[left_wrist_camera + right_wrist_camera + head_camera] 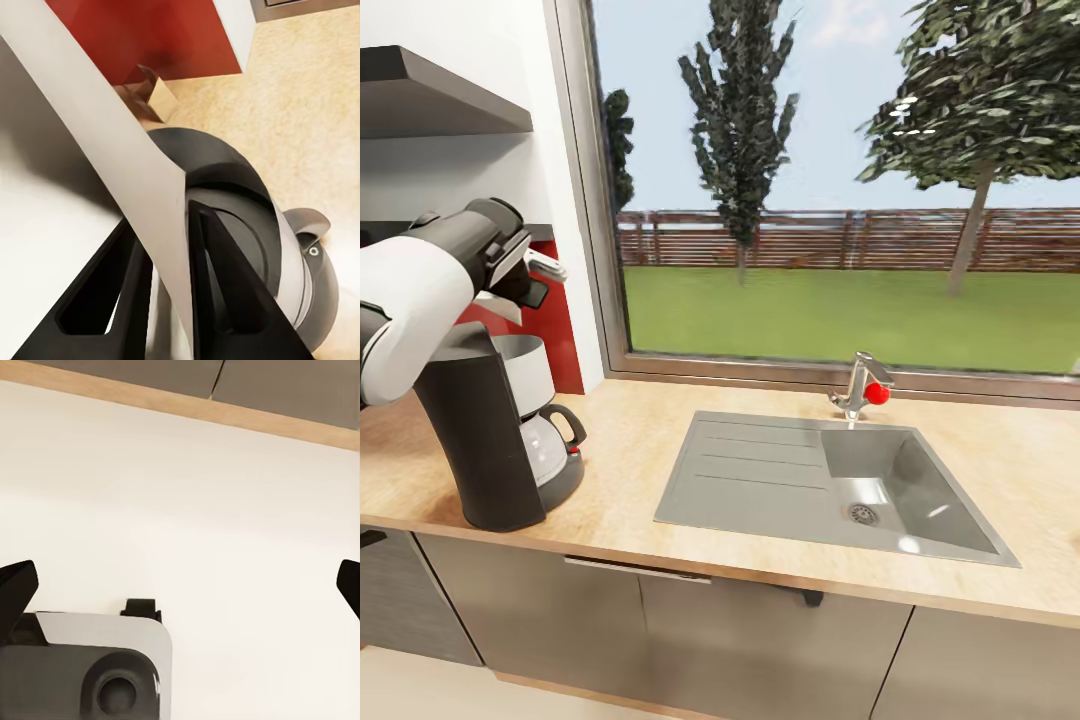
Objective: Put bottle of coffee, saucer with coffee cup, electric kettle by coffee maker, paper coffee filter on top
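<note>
Left gripper [520, 262] sits above the coffee maker [495, 440] in my head view, hard against the left side of the frame, with something pale and thin sticking out of it toward the window [840, 190]. From here I can't judge its opening. The coffee maker stands on the countertop [630, 420] at the left, carafe handle pointing toward the sink [830, 485]. The sink is set into the countertop to the right, its faucet [860, 385] at the back with a red knob. A shelf [440, 100] hangs on the wall above my arm, and a red panel shows behind the maker.

On my left wrist view, the two dark fingers [225, 292] are closed down on a thin, flat white sheet [127, 172] that runs diagonally between them; I take it for the paper filter. Below them lies the coffee maker's round dark top [225, 172], with the countertop [315, 112] beyond it.

On my right wrist view, the right gripper [184, 585] has its fingertips [16, 585] at the two far edges of the frame, spread wide with nothing between them. It looks over pale floor [195, 487], with a wooden strip [225, 412] and grey fronts beyond.
</note>
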